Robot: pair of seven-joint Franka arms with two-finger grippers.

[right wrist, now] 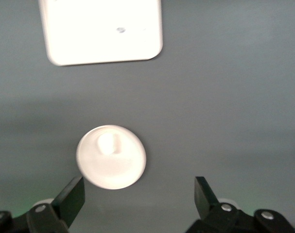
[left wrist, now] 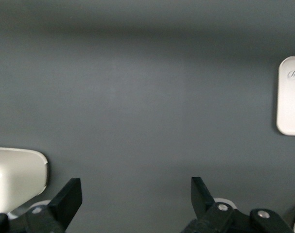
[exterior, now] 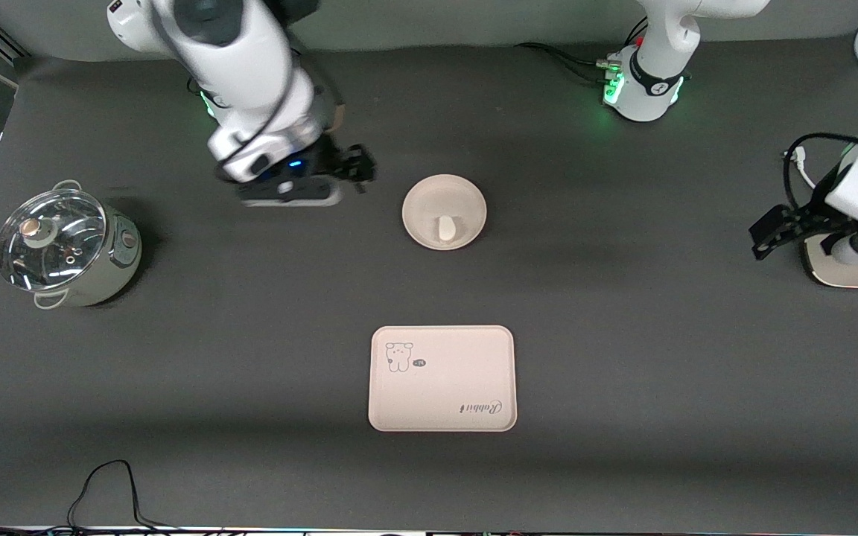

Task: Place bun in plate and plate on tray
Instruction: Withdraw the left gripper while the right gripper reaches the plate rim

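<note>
The bun (exterior: pixel 445 228) lies in the round cream plate (exterior: pixel 433 195) at the table's middle. The rectangular tray (exterior: pixel 444 387) with the animal print lies bare, nearer to the front camera than the plate. My right gripper (exterior: pixel 358 167) is open and empty, up in the air beside the plate toward the right arm's end. The right wrist view shows its open gripper (right wrist: pixel 137 199) with the plate (right wrist: pixel 119 170), the bun (right wrist: pixel 107 142) and the tray (right wrist: pixel 101 29). My left gripper (exterior: pixel 770 232) is open and empty and is moving at the left arm's end; its wrist view (left wrist: pixel 136 196) shows an edge of the tray (left wrist: pixel 290 97).
A metal pot with a glass lid (exterior: pixel 64 246) stands at the right arm's end of the table. A black cable (exterior: pixel 109 484) loops at the table's front edge. Dark bare cloth lies between the plate and the tray.
</note>
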